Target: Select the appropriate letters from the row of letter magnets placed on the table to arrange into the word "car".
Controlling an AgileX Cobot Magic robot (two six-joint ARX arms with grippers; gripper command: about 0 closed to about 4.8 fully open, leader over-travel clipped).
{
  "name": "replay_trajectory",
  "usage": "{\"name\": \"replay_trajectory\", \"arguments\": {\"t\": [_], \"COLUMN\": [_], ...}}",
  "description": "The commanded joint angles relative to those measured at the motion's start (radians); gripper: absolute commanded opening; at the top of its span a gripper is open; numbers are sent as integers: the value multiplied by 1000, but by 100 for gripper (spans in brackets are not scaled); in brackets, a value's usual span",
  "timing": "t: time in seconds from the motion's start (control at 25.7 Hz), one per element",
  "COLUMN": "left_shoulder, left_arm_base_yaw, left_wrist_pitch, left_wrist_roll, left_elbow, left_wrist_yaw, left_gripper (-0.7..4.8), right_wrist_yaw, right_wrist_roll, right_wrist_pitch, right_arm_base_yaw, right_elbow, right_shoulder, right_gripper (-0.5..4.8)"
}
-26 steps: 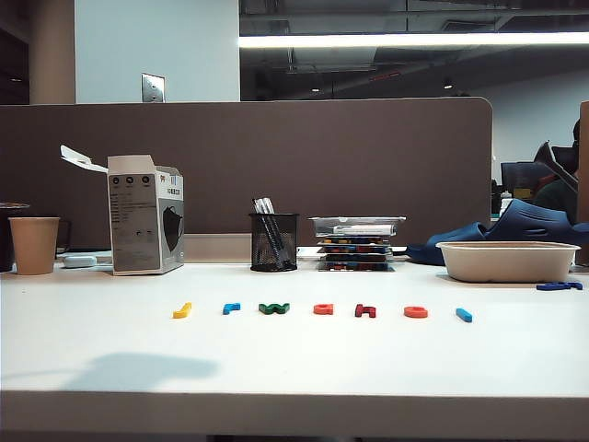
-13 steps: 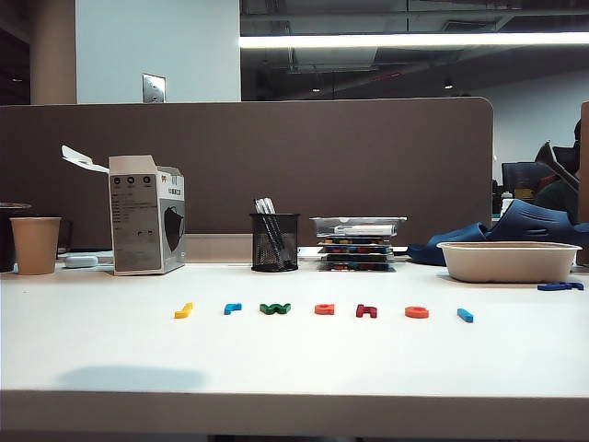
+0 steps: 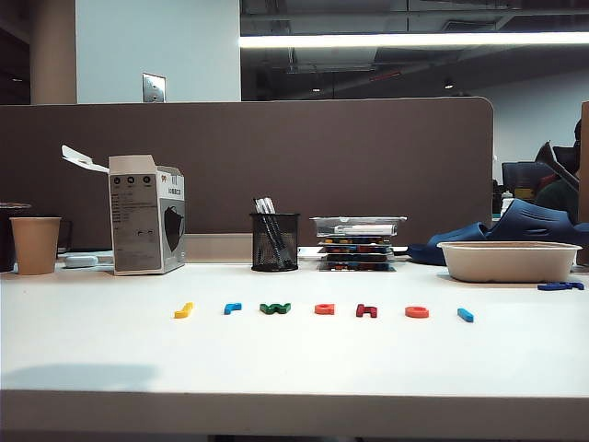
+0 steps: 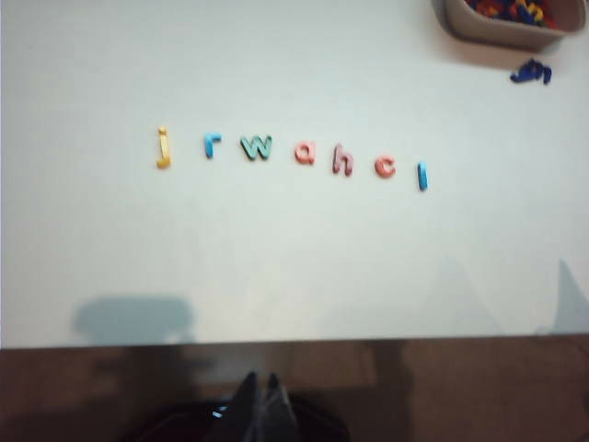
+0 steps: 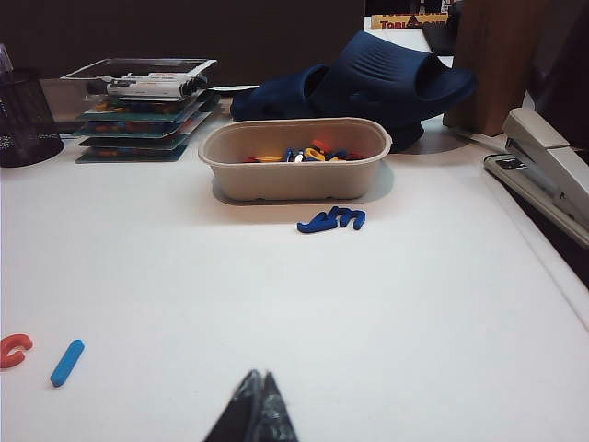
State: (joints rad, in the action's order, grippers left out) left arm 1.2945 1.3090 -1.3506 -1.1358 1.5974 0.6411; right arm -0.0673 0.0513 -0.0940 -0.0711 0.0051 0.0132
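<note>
Seven letter magnets lie in a row on the white table (image 3: 294,368). The blue "r" (image 3: 232,308), orange-red "a" (image 3: 324,308) and orange-red "c" (image 3: 416,312) are among them. The left wrist view shows the whole row, with "r" (image 4: 213,145), "a" (image 4: 306,152) and "c" (image 4: 385,167). My left gripper (image 4: 260,379) is shut and empty, hanging off the table's front edge well short of the row. My right gripper (image 5: 259,376) is shut and empty over bare table, with the "c" (image 5: 14,350) and a blue bar (image 5: 67,362) off to its side. Neither gripper shows in the exterior view.
The other letters are yellow (image 3: 184,310), green (image 3: 274,308), dark red (image 3: 366,311) and a blue bar (image 3: 465,315). Behind stand a paper cup (image 3: 35,245), a box (image 3: 145,226), a mesh pen holder (image 3: 274,241), stacked trays (image 3: 357,241) and a beige tub (image 3: 507,261). A stapler (image 5: 548,166) lies right.
The shadow on the table's front left has slid further left. The letters have not moved.
</note>
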Motion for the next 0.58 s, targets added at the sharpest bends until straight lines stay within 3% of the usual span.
{"name": "replay_trajectory", "arguments": {"t": [0.04, 0.58], "left_shoulder": [-2, -2], "left_arm_base_yaw": [-2, -2], "left_wrist_pitch": [35, 51], "left_wrist_roll": [2, 2], "left_elbow": [5, 5], "left_wrist_yaw": [28, 29], "left_gripper": [-6, -5], "right_wrist_yaw": [6, 2], "right_wrist_roll": [-2, 0], "right_wrist_pitch": [17, 26], "right_arm_base_yaw": [2, 2], "right_elbow": [-3, -3], "right_shoulder": [-13, -13], "right_gripper": [-1, -1]}}
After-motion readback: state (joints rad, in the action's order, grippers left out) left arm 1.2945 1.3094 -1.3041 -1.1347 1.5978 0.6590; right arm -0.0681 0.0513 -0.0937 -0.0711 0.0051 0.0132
